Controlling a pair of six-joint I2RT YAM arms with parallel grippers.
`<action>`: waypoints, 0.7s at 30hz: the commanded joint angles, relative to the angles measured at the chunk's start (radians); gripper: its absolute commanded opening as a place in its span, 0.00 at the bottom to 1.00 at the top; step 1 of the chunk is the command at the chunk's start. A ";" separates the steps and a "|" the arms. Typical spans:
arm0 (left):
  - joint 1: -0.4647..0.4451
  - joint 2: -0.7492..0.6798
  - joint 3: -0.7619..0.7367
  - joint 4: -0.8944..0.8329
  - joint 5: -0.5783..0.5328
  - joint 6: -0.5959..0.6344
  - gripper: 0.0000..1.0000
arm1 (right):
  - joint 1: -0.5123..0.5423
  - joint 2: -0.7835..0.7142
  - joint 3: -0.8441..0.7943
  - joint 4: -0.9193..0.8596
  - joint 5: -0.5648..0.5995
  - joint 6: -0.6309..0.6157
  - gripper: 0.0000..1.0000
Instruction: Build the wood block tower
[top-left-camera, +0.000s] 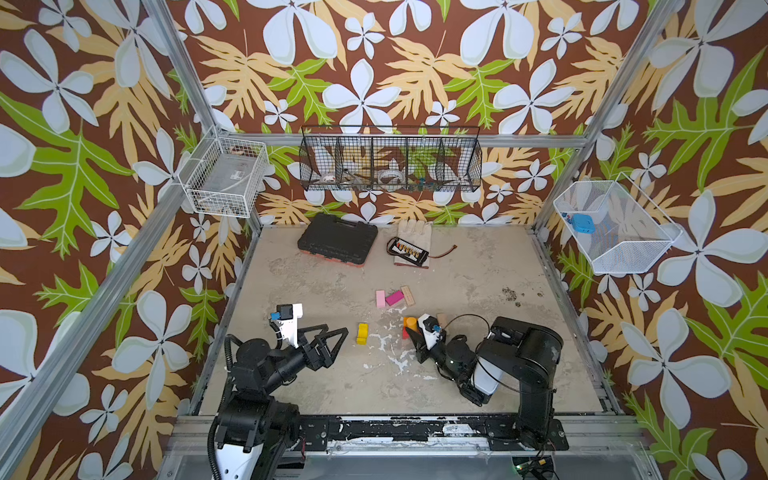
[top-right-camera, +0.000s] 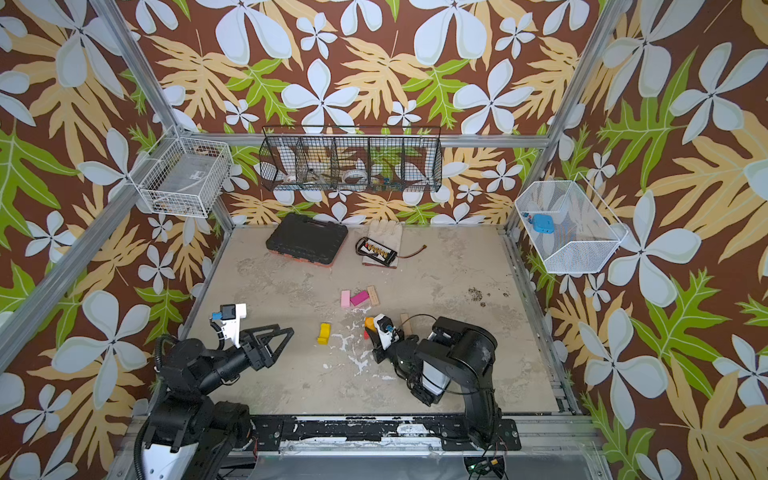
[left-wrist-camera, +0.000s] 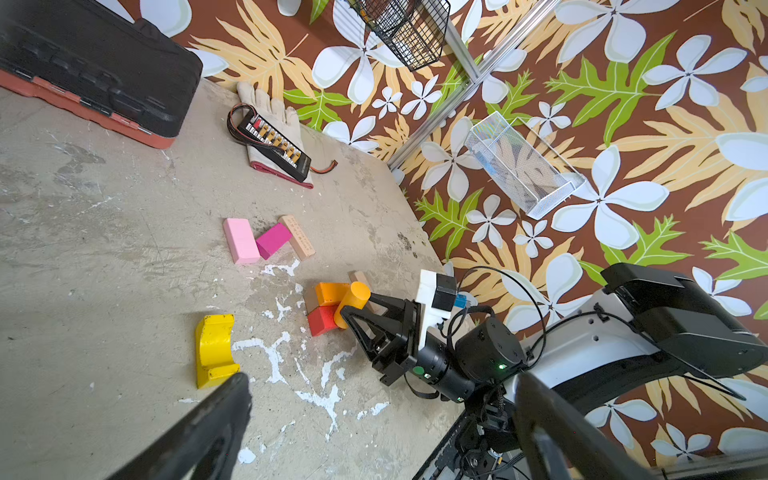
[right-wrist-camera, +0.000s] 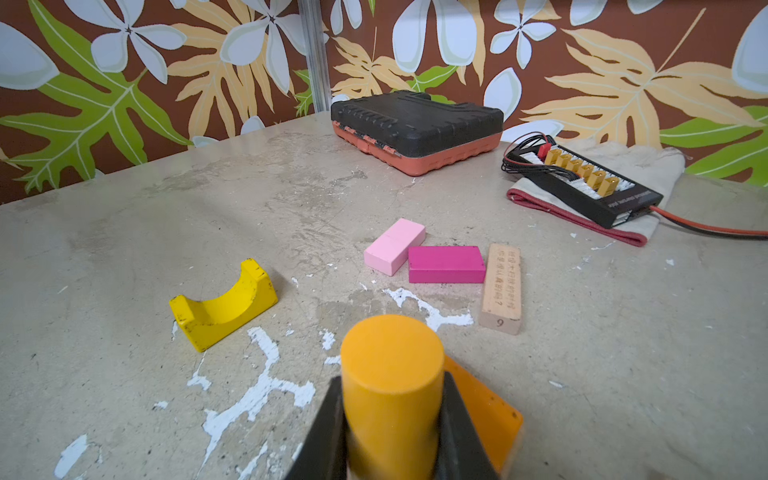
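Orange cylinder (right-wrist-camera: 390, 353) is sitting clamped in the right pincer (right-wrist-camera: 392, 380) at the frame's bottom centre; left pincer (top-left-camera: 337, 347) is hovering spread open near the yellow arch (top-left-camera: 362, 333).

Bare table (top-left-camera: 316, 374) between yellow arch (top-left-camera: 362, 333), orange cylinder (top-left-camera: 410, 322); magenta bar (top-left-camera: 394, 297) behind.

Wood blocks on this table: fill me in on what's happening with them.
The right gripper is closed on the orange cylinder, holding it upright beside an orange block and a red block that lie together. The left gripper is open and empty, near the yellow arch. The pink bar, magenta bar and plain wood bar lie flat in a cluster farther back. No tower stands yet.
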 joint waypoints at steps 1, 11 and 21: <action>-0.001 0.000 -0.003 0.022 0.005 -0.005 1.00 | 0.000 0.004 0.002 0.115 0.012 -0.003 0.32; -0.001 -0.001 -0.002 0.022 0.005 -0.007 1.00 | 0.000 -0.002 -0.006 0.120 0.009 0.002 0.47; -0.001 0.001 -0.003 0.022 0.005 -0.007 1.00 | 0.000 -0.044 -0.011 0.085 0.012 0.003 0.47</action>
